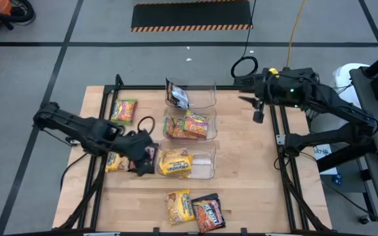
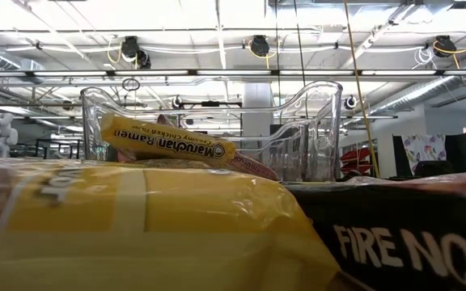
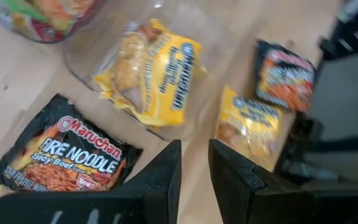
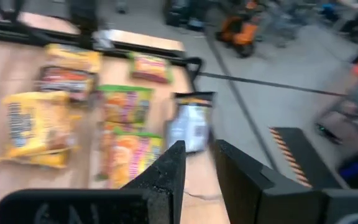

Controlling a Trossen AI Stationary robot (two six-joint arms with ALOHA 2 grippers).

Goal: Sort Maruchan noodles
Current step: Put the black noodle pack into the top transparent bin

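Three clear bins stand in a row down the table's middle. The far bin (image 1: 199, 95) holds a dark and silver packet (image 1: 178, 96), the middle bin green-yellow packets (image 1: 188, 124), and the near bin a yellow packet (image 1: 176, 162). My left gripper (image 1: 140, 156) hovers, open and holding nothing, just left of the near bin. It is above a dark Fire Noodle packet (image 3: 67, 155) lying flat on the table. A yellow packet (image 1: 115, 161) lies to its left. My right gripper (image 1: 258, 117) hangs open above the table's far right part, clear of the bins.
A green-yellow packet (image 1: 123, 111) lies flat near the far left corner. A yellow packet (image 1: 178, 206) and a dark packet (image 1: 209, 213) lie side by side at the near edge. Bare wood (image 1: 248, 170) stretches right of the bins. Black frame rails (image 1: 284, 164) border the table.
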